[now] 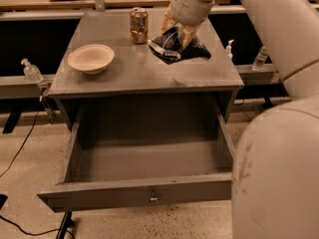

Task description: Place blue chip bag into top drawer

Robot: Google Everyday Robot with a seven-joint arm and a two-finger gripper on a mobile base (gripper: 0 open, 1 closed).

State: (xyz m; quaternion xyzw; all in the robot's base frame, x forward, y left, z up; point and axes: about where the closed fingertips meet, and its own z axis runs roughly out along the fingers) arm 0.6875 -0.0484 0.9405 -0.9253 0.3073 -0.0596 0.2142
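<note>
Overhead, the robot's arm [279,19] reaches from the right of the frame towards the back of the grey cabinet top [139,76]. Its pale wrist angles down and to the left, so the gripper [177,33] points at the surface just right of the orange-brown drink can [138,25]. The tan fingers [167,23] straddle the upper part of the blue chip bag [188,50] and are clenched on it. The crumpled navy foil spreads out below them towards the right rear of the top. The bag is held up in the air, clear of the surface. A beige bowl [91,59] stands well apart on the left side of the top. Below, the top drawer [99,197] is pulled fully out towards the camera, with its small round knob [153,198] at the centre of the front panel. The arm's large white shell fills the lower right corner.
</note>
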